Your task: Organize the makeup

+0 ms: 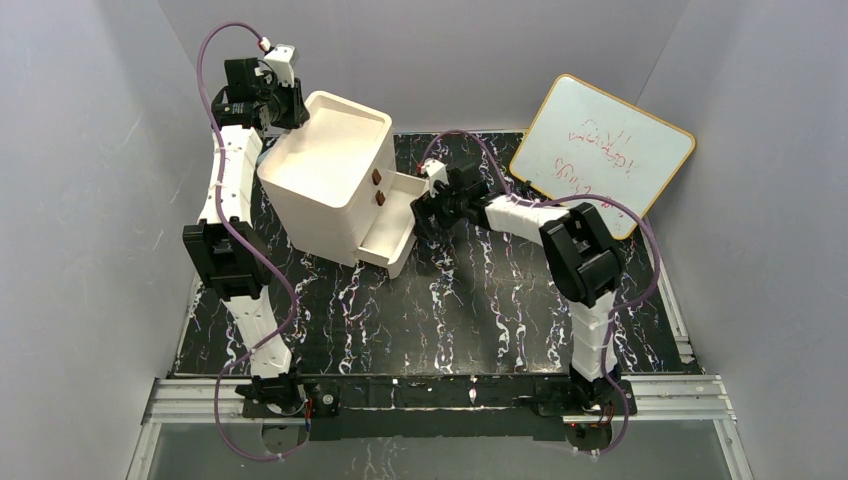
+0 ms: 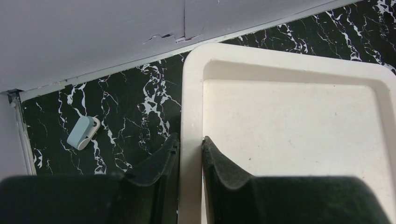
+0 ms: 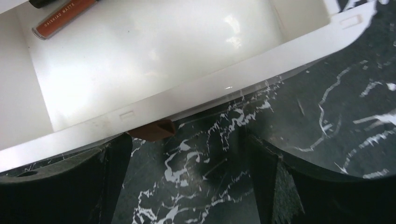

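Note:
The cream drawer box [image 1: 325,170] stands at the back left with its lowest drawer [image 1: 395,232] pulled out to the right. My left gripper [image 1: 288,108] is shut on the box's top rim [image 2: 190,93]; in the left wrist view the left gripper [image 2: 190,142] has one finger on each side of the rim wall. My right gripper [image 1: 428,208] is open in front of the drawer. In the right wrist view the right gripper [image 3: 187,144] is empty, just below the drawer's brown knob [image 3: 153,129]. A brown-orange makeup stick [image 3: 65,17] lies in the drawer's far corner. The discs and pad are out of view.
A yellow-framed whiteboard [image 1: 600,150] leans at the back right. A small pale blue and white object [image 2: 83,133] lies on the black marbled mat [image 1: 450,320] behind the box, near the back wall. Grey walls close in on the sides.

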`<state>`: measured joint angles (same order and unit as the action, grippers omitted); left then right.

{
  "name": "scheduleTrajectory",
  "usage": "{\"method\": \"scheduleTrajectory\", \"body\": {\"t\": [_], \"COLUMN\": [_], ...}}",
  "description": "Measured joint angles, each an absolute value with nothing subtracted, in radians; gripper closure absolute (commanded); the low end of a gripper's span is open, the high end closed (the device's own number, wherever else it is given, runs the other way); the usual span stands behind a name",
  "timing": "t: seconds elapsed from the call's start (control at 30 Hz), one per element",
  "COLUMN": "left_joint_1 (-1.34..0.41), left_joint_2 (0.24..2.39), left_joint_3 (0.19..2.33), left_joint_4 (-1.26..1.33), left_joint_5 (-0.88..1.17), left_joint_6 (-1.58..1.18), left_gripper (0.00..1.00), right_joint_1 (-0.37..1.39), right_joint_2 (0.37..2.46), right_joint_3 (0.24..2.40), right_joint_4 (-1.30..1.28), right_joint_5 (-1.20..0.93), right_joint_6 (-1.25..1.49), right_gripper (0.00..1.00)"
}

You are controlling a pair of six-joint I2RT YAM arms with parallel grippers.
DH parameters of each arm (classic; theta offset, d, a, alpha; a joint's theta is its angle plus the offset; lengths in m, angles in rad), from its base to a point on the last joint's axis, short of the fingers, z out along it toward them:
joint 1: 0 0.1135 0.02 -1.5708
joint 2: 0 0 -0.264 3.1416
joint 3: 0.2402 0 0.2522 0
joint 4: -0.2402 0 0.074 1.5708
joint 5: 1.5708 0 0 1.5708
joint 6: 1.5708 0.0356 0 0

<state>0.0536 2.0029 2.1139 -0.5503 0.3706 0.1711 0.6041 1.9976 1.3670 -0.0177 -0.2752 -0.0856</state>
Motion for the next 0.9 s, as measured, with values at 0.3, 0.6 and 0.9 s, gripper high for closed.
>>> {"method": "scheduleTrajectory", "body": {"t": [0.3,0.6,0.9], "left_joint_1": [0.053,0.037,0.035], "left_joint_2": [2.003,2.001,2.013], "left_joint_3": [2.113,2.108,2.144], "left_joint_4": [-0.55,-0.542,-0.575], "left_joint_5": [0.369,0.323,0.274], "left_joint_6": [0.171,0.184,0.207], "left_gripper": [1.0,1.0,0.88], "right_joint_1": [0.609,0.684,0.702], "right_joint_2": [2.169,2.315,2.326], "right_joint_3": [1.518,1.775,1.771], "right_joint_4": [0.041,0.054,0.034], "right_joint_5": [-0.385,-0.384,-0.306], "right_joint_6": [-0.032,0.007,0.036], "right_gripper": [0.02,0.02,0.02]}}
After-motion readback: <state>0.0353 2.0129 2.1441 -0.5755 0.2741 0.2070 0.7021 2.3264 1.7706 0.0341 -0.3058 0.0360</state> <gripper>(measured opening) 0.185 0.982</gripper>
